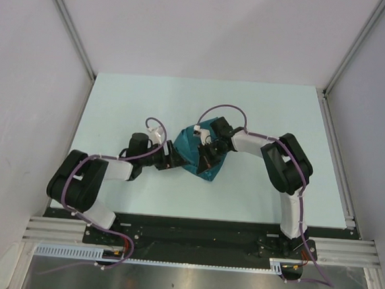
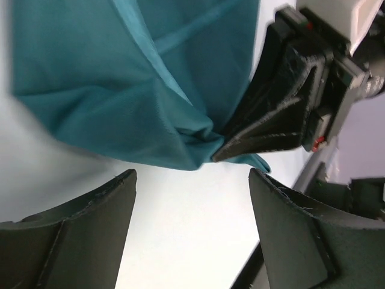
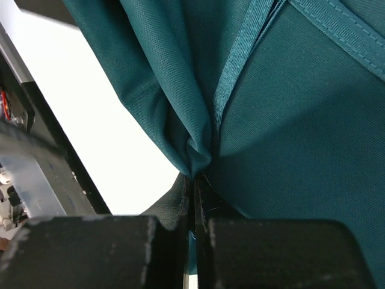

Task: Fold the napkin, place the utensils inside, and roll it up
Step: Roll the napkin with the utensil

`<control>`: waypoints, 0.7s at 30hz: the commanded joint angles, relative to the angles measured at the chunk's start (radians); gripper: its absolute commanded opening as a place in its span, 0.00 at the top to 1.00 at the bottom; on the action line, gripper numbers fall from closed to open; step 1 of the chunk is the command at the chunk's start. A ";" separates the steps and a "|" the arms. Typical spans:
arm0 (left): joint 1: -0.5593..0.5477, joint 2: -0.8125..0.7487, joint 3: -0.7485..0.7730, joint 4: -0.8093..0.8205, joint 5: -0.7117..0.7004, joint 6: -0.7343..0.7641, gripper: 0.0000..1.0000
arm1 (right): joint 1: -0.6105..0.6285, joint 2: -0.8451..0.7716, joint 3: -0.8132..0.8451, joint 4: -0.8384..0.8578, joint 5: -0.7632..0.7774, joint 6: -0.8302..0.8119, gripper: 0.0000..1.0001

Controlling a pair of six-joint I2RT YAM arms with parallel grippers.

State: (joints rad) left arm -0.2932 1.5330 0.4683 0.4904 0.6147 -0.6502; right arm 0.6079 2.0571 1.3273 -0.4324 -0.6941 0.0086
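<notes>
Currently the napkin [image 1: 195, 151] sits bunched at mid-desk between the two arms, not laid flat. The right fingers [image 3: 201, 208] are pressed shut on a gathered ridge of cloth, with hem and folds converging into the pinch and the rest fanning out from it. Judgement: this grip is meant to lift or drag one part of the napkin over for a fold.

The left fingers [image 2: 90, 223] stand wide and empty just beside the napkin's left edge, tips aimed at the same gathered corner the right pair holds. Judgement: they are posed for a second hold, so the cloth can be stretched between two points.

Fork: not visible in any view; whether it lies under the cloth cannot be told. The fold looks unfinished, as the cloth is crumpled, not squared.

Desk [image 1: 129, 107]: pale blue-white, smooth, unpatterned. Plain white walls [image 1: 207, 26] close it on three sides, with metal posts [image 1: 68, 27] at the far corners. A metal rail [image 1: 54, 229] along the near edge carries both arm bases.
</notes>
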 commanded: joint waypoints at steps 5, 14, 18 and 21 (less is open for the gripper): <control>-0.070 0.075 0.072 0.198 0.097 -0.132 0.20 | -0.013 0.034 0.027 -0.011 0.007 0.008 1.00; -0.077 0.154 0.104 0.289 0.066 -0.158 0.20 | -0.014 0.032 0.024 -0.008 0.018 0.014 1.00; -0.075 0.188 0.122 0.301 0.053 -0.140 0.20 | -0.014 0.032 0.023 -0.003 0.016 0.016 1.00; -0.073 0.208 0.118 0.295 0.028 -0.111 0.20 | -0.016 0.031 0.021 0.003 0.010 0.021 1.00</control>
State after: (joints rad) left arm -0.3645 1.7187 0.5591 0.7303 0.6746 -0.7944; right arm 0.5983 2.0682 1.3323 -0.4339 -0.7147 0.0277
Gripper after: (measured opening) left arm 0.803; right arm 0.020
